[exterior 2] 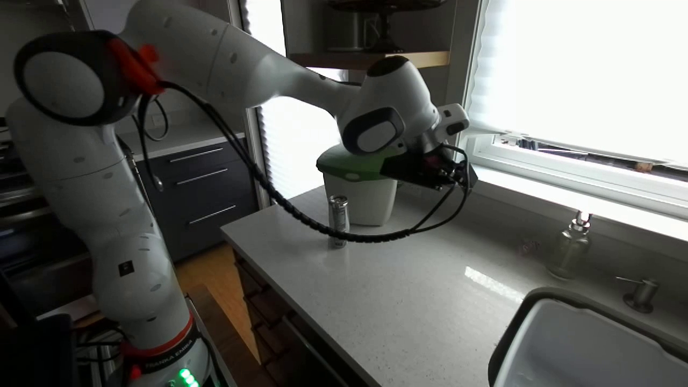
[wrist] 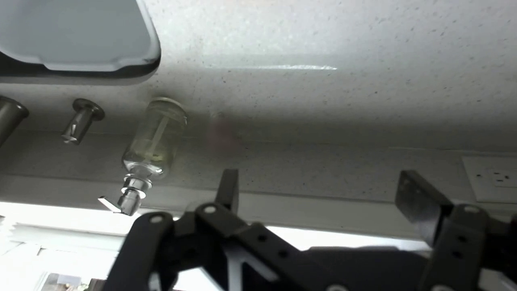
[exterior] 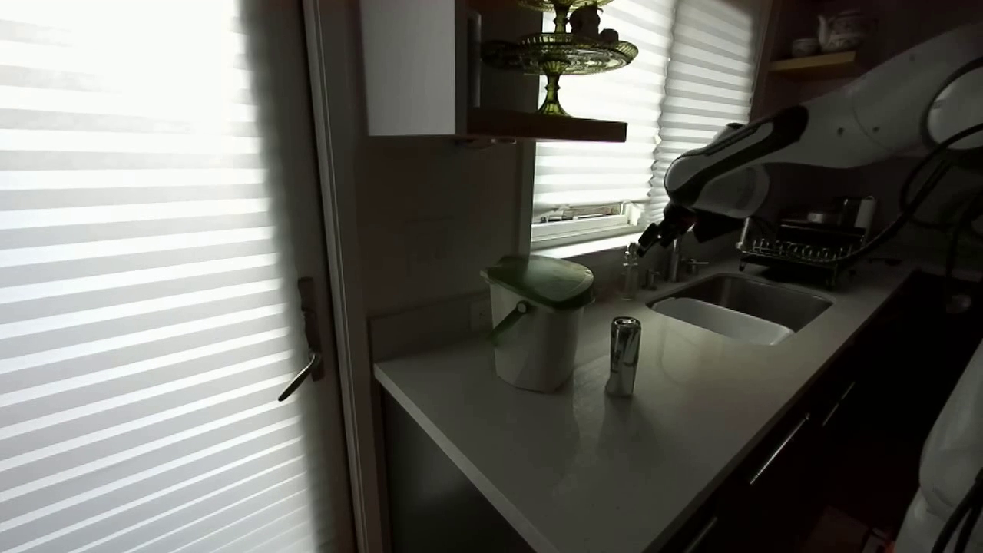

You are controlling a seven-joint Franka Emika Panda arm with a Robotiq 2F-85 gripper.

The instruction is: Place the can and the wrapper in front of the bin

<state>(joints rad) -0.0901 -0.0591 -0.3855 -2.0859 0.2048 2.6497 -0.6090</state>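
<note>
The silvery can (exterior: 624, 361) stands upright on the counter beside the bin (exterior: 535, 338), apart from it. In an exterior view the can (exterior 2: 338, 223) stands before the pale bin with its green lid (exterior 2: 359, 196). A small, faint patch with reddish marks, apparently the wrapper (exterior 2: 529, 246), lies by the backsplash beside the soap bottle. It shows only as a blurred reddish patch in the wrist view (wrist: 219, 127). My gripper (wrist: 317, 178) is open and empty, its fingers wide apart. It hangs above the counter near the window side, higher than the can (exterior: 647, 240).
A glass soap bottle (wrist: 155, 141) stands by the backsplash. A sink with a white tub (exterior 2: 591, 349) is beyond it. A dish rack (exterior: 799, 253) stands past the sink. A shelf (exterior: 549, 127) with glass stands overhangs the bin's end. A cable loop (exterior 2: 371, 236) hangs from the arm.
</note>
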